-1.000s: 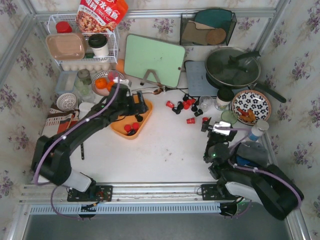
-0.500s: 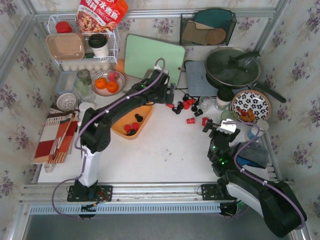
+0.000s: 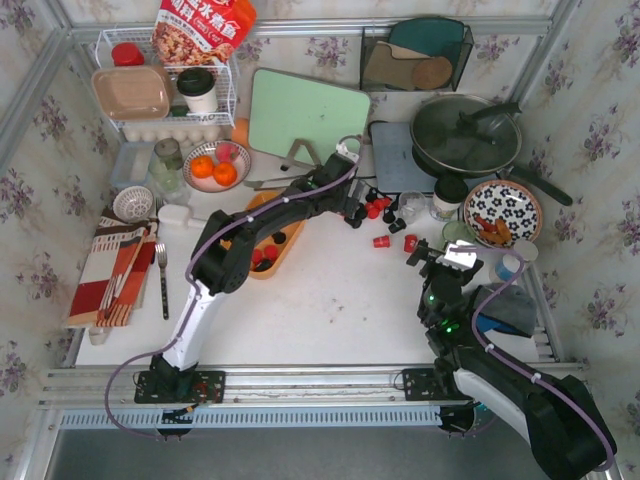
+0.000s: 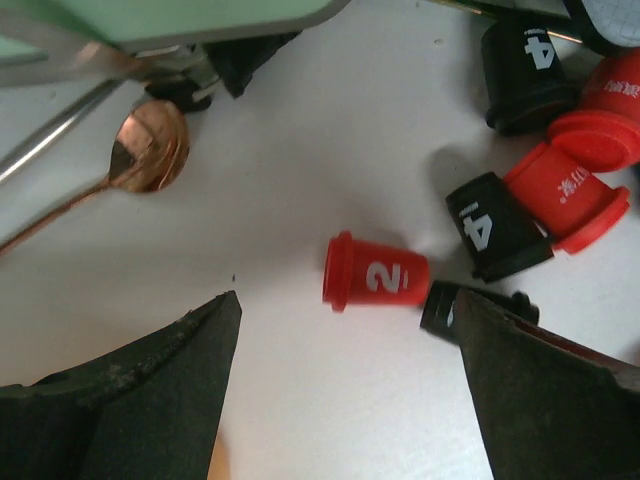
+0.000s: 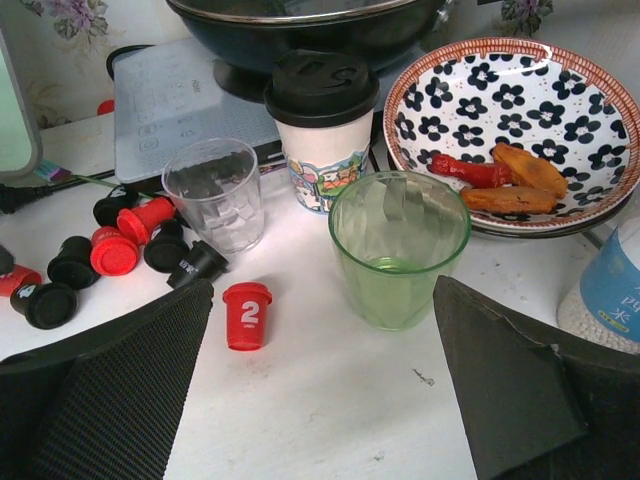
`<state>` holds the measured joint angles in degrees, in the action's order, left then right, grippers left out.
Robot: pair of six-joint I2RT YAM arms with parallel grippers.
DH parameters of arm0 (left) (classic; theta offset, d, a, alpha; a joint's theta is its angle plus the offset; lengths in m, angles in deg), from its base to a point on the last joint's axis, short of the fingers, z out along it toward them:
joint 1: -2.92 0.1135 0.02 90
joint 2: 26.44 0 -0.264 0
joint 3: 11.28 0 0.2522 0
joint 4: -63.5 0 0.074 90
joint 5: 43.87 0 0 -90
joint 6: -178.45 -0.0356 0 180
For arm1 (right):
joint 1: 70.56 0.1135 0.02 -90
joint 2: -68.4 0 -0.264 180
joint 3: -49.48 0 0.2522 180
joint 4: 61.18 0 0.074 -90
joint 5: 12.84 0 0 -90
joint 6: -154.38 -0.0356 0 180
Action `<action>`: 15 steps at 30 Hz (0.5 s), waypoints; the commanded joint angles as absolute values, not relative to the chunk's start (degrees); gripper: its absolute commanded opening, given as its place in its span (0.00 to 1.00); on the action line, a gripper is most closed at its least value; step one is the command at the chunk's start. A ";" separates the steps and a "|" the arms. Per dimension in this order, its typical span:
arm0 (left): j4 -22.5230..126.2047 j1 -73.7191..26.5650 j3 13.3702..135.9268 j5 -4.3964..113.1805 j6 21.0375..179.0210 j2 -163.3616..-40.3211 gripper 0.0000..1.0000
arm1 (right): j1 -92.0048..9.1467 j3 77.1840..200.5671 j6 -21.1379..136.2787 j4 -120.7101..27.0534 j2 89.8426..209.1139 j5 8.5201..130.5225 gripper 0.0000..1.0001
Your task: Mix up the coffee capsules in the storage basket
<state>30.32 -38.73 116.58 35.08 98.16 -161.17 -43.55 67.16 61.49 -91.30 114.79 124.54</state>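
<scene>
Nearest us, toward the tabletop's [image 3: 330, 300] front right corner, the right claw [image 5: 320, 400] hangs wide open and grips nothing. Just past it, its wrist view shows a red capsule [image 5: 246, 315] marked 2, lying alone on its side beside a green glass [image 5: 398, 245]. A clear cup [image 5: 214, 195] and a lidded paper cup [image 5: 322, 125] stand behind these, and a flowered plate [image 5: 440, 100] sits to the right.

Left of the tabletop's middle lies the orange basket [image 3: 270, 268], partly hidden under the left arm. It holds a few red and black sorted capsules [image 3: 263, 256].

Farther back, near the middle of the far edge, the left claw [image 4: 345, 340] hovers with its jaws spread, holding nothing. Below it a toppled capsule [image 4: 375, 278], red and marked 2, lies on its side. More loose capsules [image 3: 375, 208], red and black, cluster just to the right. Behind them lean a green cutting board [image 3: 305, 118] and a dark pan [image 3: 465, 135].
</scene>
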 commanded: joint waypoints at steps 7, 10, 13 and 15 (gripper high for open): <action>35.44 -40.06 124.91 32.54 87.62 -170.40 0.86 | -43.56 67.11 61.00 -91.37 114.66 124.01 1.00; 31.08 -40.05 128.70 31.90 88.25 -172.32 0.74 | -43.56 67.11 61.05 -91.46 114.71 123.88 1.00; 29.57 -40.06 128.82 31.74 88.95 -172.47 0.72 | -43.56 67.11 61.13 -91.54 114.66 123.76 1.00; 28.78 -40.06 128.78 31.52 89.53 -172.26 0.72 | -43.49 67.11 61.19 -91.49 114.71 123.59 1.00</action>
